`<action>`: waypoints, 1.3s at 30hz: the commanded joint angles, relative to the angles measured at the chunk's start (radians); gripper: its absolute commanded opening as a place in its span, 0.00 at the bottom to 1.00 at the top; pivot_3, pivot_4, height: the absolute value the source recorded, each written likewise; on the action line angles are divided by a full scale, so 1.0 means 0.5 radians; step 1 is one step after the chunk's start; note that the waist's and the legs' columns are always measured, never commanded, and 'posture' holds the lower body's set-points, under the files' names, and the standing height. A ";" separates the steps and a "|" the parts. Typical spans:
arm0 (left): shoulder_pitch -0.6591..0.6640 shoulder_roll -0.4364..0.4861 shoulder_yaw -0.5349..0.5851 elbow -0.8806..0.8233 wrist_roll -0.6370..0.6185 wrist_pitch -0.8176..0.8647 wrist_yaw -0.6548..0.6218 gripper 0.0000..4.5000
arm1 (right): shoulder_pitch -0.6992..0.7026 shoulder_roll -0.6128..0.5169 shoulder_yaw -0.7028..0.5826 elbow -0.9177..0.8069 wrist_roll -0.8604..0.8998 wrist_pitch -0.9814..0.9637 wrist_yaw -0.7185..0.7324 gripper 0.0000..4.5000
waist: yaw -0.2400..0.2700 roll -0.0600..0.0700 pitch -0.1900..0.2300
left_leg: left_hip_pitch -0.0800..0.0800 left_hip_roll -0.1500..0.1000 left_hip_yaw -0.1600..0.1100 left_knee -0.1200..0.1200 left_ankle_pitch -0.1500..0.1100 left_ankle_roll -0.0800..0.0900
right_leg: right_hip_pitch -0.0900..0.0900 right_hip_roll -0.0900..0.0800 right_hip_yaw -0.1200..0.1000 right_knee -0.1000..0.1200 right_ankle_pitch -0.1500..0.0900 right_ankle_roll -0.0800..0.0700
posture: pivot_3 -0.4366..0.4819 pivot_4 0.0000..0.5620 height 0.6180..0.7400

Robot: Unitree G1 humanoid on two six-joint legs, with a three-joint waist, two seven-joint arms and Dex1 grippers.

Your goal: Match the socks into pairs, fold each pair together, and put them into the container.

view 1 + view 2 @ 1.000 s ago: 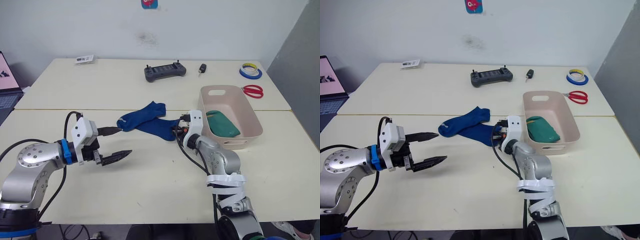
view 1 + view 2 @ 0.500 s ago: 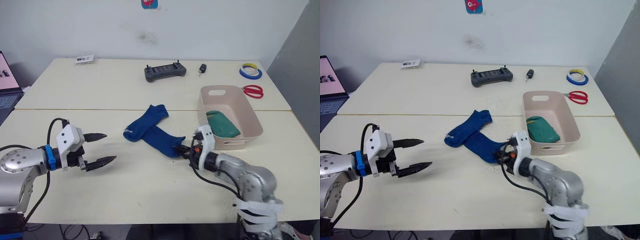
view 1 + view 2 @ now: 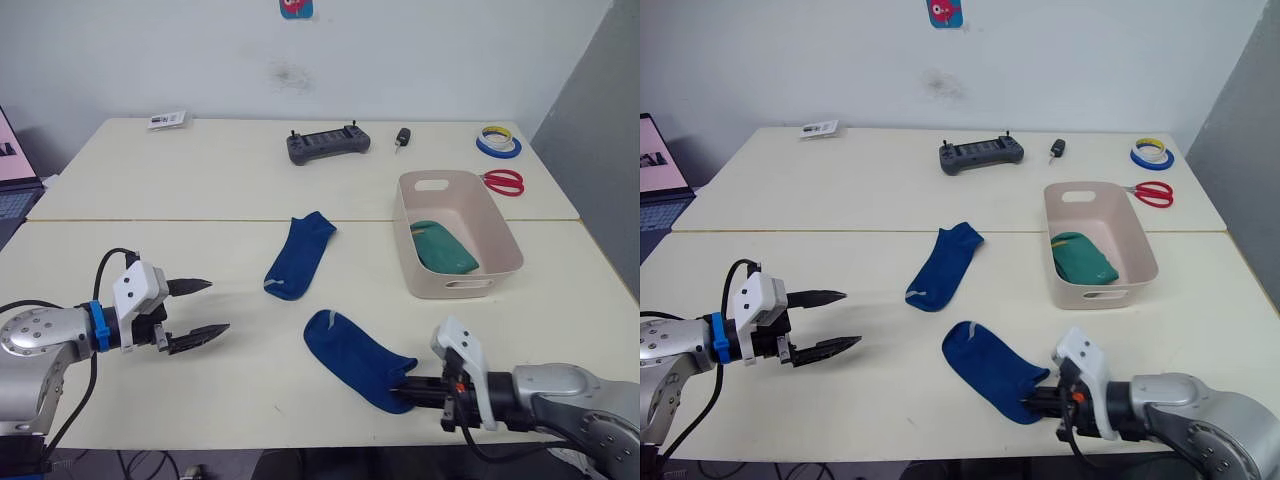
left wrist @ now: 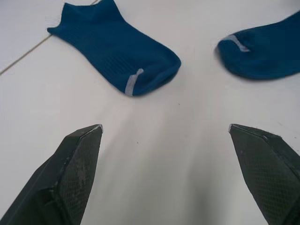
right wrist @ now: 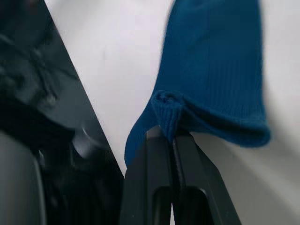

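Note:
Two royal blue socks lie apart on the table. One blue sock (image 3: 300,255) rests flat near the middle. The other blue sock (image 3: 355,358) lies near the front edge, its cuff pinched by my right gripper (image 3: 405,396), which is shut on it; the right wrist view shows the cuff (image 5: 169,112) clamped between the fingers. My left gripper (image 3: 200,308) hovers open at the front left, well left of both socks, with nothing between its fingers (image 4: 77,161). The beige-pink container (image 3: 500,272) stands at the right and holds a folded green pair (image 3: 443,248).
At the back of the table lie a grey handheld controller (image 3: 326,144), a small black key fob (image 3: 402,136), tape rolls (image 3: 499,141), red scissors (image 3: 504,181) and a small card (image 3: 167,120). A laptop (image 3: 12,175) shows at the far left edge.
My right gripper has pulled one blue sock toward the front edge, separating it from the other, which now lies straight. My left gripper has drawn back to the left, still open.

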 commanded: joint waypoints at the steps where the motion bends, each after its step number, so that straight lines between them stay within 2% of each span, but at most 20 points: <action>1: 0.040 0.025 0.008 -0.228 -0.181 0.235 -0.018 1.00 | -0.011 -0.061 0.049 0.052 -0.187 -0.327 0.052 0.01 | 0.000 0.000 0.000 | 0.000 0.000 0.000 0.000 0.000 0.000 | 0.000 0.000 0.000 0.000 0.000 0.000 | 0.48 0.27 1.00; 6: 0.005 -0.042 -0.136 -0.533 -0.415 0.706 0.130 1.00 | 0.035 -0.143 0.121 0.160 -0.357 -0.566 0.104 0.01 | 0.010 -0.001 0.000 | 0.000 -0.001 0.000 0.001 0.000 0.000 | 0.002 0.000 0.000 -0.001 0.000 0.000 | 0.48 0.27 1.00; 11: -0.205 -0.312 -0.471 -0.585 -0.259 0.876 0.499 1.00 | 0.175 -0.185 0.184 0.157 -0.461 -0.724 0.124 0.01 | 0.045 -0.001 0.000 | 0.000 -0.003 -0.001 0.002 0.000 0.000 | 0.004 0.000 -0.001 -0.001 0.000 0.000 | 0.48 0.27 1.00; 16: -0.331 -0.426 -0.650 -0.557 -0.215 0.998 0.609 1.00 | 0.230 -0.183 0.189 0.152 -0.505 -0.787 0.115 0.01 | 0.036 -0.003 -0.001 | 0.000 -0.002 -0.001 0.002 0.000 0.000 | 0.004 0.001 0.001 -0.001 0.000 0.000 | 0.48 0.27 1.00; 20: -0.406 -0.450 -0.783 -0.530 -0.143 1.055 0.645 1.00 | 0.247 -0.181 0.178 0.137 -0.517 -0.794 0.106 0.01 | 0.037 -0.003 -0.001 | 0.001 -0.002 -0.001 0.003 0.000 0.000 | 0.004 0.002 0.001 0.000 0.000 0.000 | 0.48 0.27 1.00; 21: -0.423 -0.458 -0.807 -0.519 -0.130 1.072 0.660 0.91 | 0.248 -0.181 0.173 0.130 -0.513 -0.790 0.103 0.00 | 0.037 -0.003 -0.001 | 0.001 -0.002 -0.001 0.003 0.000 -0.001 | 0.004 0.002 0.001 0.000 0.000 0.000 | 0.48 0.27 1.00; 22: -0.438 -0.459 -0.831 -0.516 -0.125 1.098 0.662 0.88 | 0.248 -0.179 0.169 0.123 -0.510 -0.787 0.098 0.00 | 0.039 -0.003 -0.001 | 0.001 -0.002 -0.001 0.003 0.000 -0.001 | 0.004 0.002 0.000 0.000 0.000 0.000 | 0.48 0.27 1.00; 30: -0.518 -0.482 -0.982 -0.558 -0.084 1.231 0.674 0.34 | 0.214 -0.172 0.143 0.061 -0.464 -0.718 0.054 0.00 | 0.039 -0.003 -0.001 | 0.001 -0.002 -0.001 0.003 0.000 -0.001 | 0.005 0.002 0.000 -0.001 0.000 0.000 | 0.48 0.27 1.00; 35: -0.524 -0.460 -0.931 -0.608 -0.137 1.317 0.669 0.01 | 0.167 -0.166 0.107 0.053 -0.441 -0.687 0.037 0.00 | 0.040 -0.003 -0.001 | 0.001 -0.002 -0.001 0.003 0.000 -0.001 | 0.005 0.002 0.000 -0.001 0.000 0.000 | 0.48 0.27 1.00; 39: -0.505 -0.412 -0.818 -0.608 -0.174 1.322 0.649 0.01 | 0.110 -0.142 0.087 0.056 -0.435 -0.701 0.022 0.00 | 0.038 -0.003 -0.001 | 0.001 -0.002 -0.001 0.003 0.000 -0.001 | 0.004 0.002 0.000 0.000 0.000 0.000 | 0.48 0.27 1.00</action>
